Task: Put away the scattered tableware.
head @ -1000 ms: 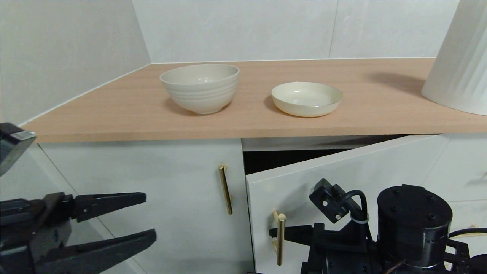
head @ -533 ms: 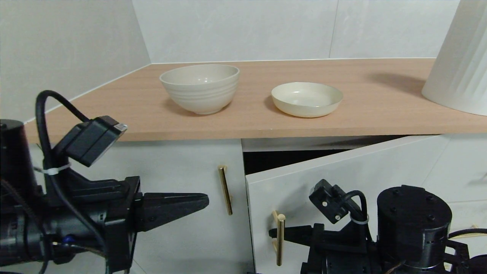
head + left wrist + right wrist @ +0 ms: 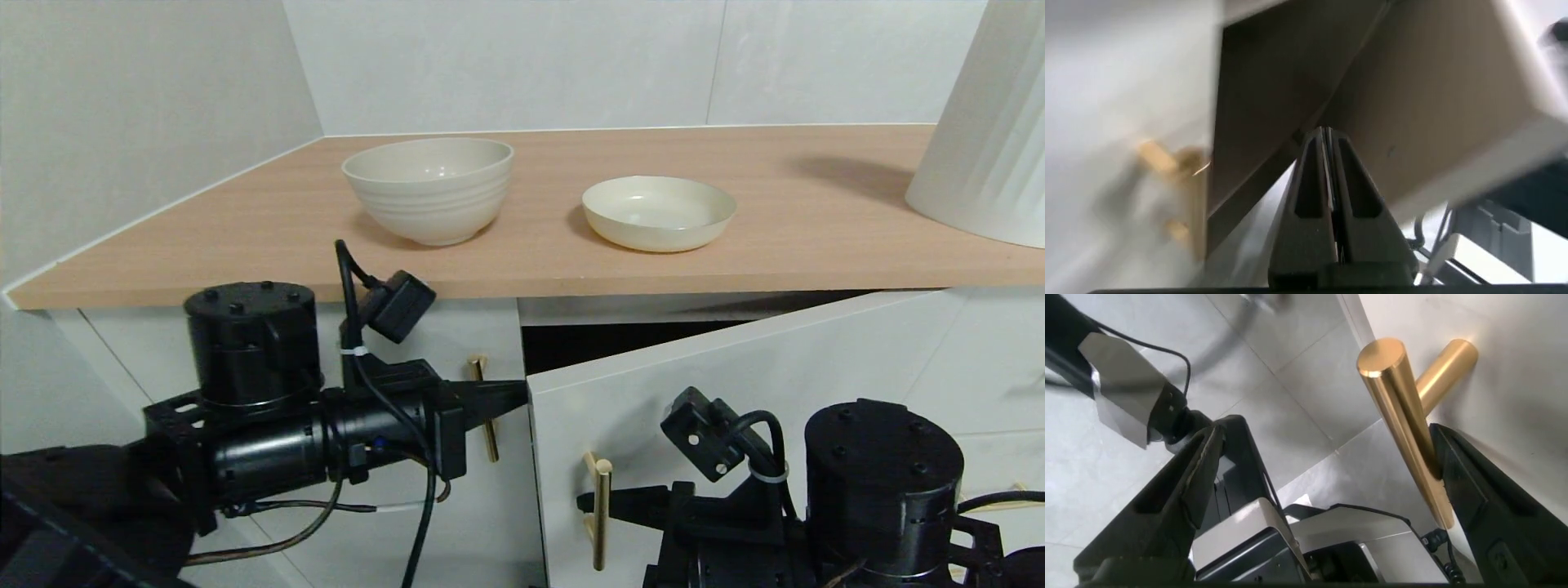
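Wooden countertop (image 3: 245,245) in a tiled corner is carrying the scattered tableware: a ribbed cream ceramic bowl (image 3: 429,189) and, apart to its right, a shallow cream dish (image 3: 658,212). Below, you are holding the left gripper (image 3: 510,394), fingers pressed together, at the seam beside the shut left door's brass bar handle (image 3: 483,416). Your right gripper (image 3: 1331,457), fingers spread wide, is straddling the ajar white right door's (image 3: 735,384) brass handle (image 3: 1404,416). You are likely opening the cabinet; next, clamp that handle and swing the door wider.

Head view looking down at open cabinet door (image 3: 735,392), both wrist views close against it
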